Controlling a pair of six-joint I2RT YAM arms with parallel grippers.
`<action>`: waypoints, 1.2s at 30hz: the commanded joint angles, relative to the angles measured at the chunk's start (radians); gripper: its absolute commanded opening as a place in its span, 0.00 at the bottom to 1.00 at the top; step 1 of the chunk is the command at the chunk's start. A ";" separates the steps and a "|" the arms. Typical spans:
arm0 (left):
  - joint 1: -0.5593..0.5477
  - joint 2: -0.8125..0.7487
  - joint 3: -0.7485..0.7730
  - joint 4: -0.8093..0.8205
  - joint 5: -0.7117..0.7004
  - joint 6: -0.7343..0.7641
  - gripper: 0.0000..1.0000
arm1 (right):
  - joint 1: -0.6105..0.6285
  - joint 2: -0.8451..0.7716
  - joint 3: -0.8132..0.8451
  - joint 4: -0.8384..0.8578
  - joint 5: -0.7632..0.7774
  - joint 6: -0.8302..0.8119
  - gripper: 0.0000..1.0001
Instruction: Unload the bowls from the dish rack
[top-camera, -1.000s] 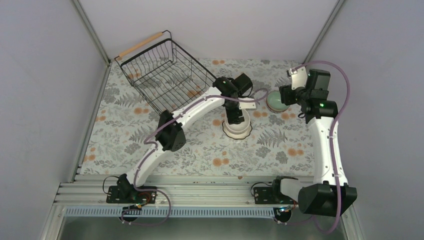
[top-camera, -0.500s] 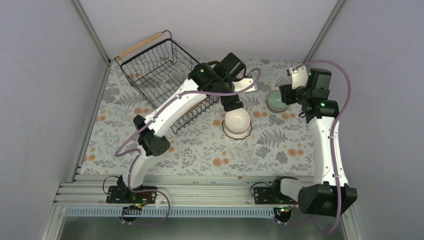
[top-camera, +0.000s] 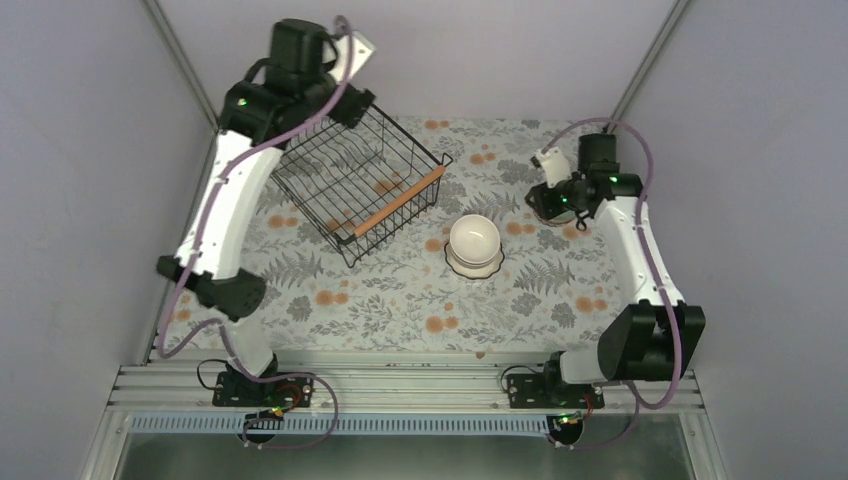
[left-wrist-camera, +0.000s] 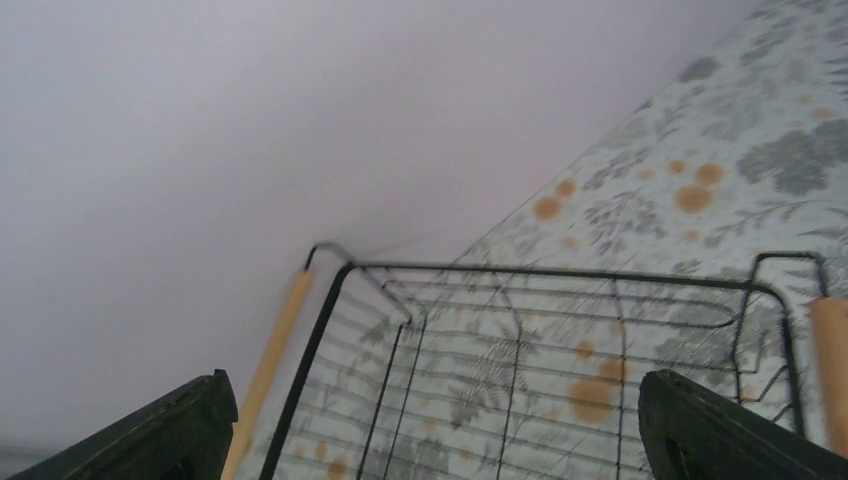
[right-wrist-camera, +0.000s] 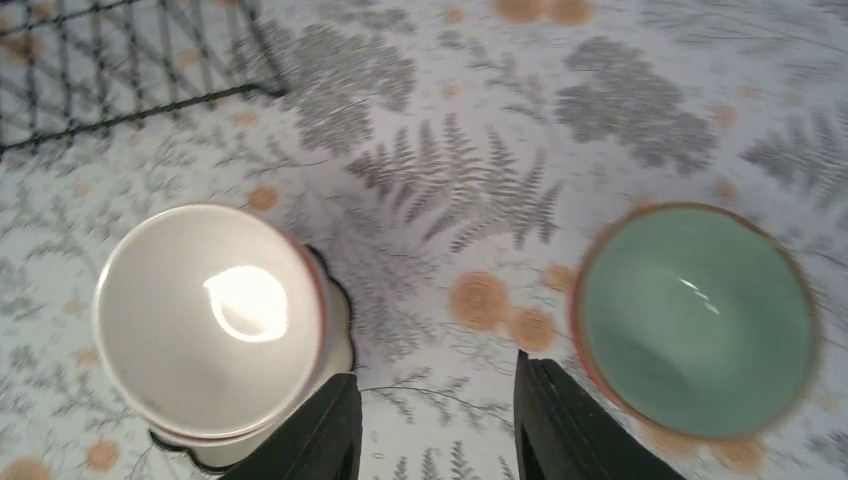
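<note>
Left fingers (left-wrist-camera: 180, 430): spread wide, nothing between them. They hang high over the far end of the dish rack (top-camera: 350, 170), looking down into it. Right fingers (right-wrist-camera: 325, 430): parted by a moderate gap, nothing gripped, held well above the desk (top-camera: 400, 300) and pointing at the bare strip between two sets of bowls.

Bowls:
- White stack (right-wrist-camera: 210, 320): a plain white bowl with a thin reddish edge sits nested in a second white bowl. From the top view the rim of a third dish under the two bowls looks wavy. The stack (top-camera: 474, 242) stands upright near the middle of the desk, just right of the rack's near corner but not touching it.
- Green bowl (right-wrist-camera: 700, 320): pale green inside with a brownish rim, upright, right of the white stack and apart from it. In the top view the right arm covers most of it.

Rack: black wire, set diagonally on the far-left part of the desk. One wooden handle (top-camera: 398, 202) lies at the end facing the white stack. The left wrist view shows both handles, one at the left (left-wrist-camera: 268, 365) and one at the right edge (left-wrist-camera: 830, 370). In that view only the desk's leaf pattern shows through the wires (left-wrist-camera: 520, 380).

Desk: covered in a pale print of grey ferns and orange flowers.
</note>
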 joint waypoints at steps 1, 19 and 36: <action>0.116 -0.157 -0.298 0.179 0.123 -0.043 1.00 | 0.094 0.059 0.040 -0.054 -0.062 -0.040 0.34; 0.252 -0.299 -0.697 0.415 0.264 -0.065 1.00 | 0.381 0.358 0.152 0.042 0.195 0.001 0.13; 0.256 -0.297 -0.689 0.405 0.273 -0.082 1.00 | 0.408 0.421 0.180 0.041 0.222 0.009 0.04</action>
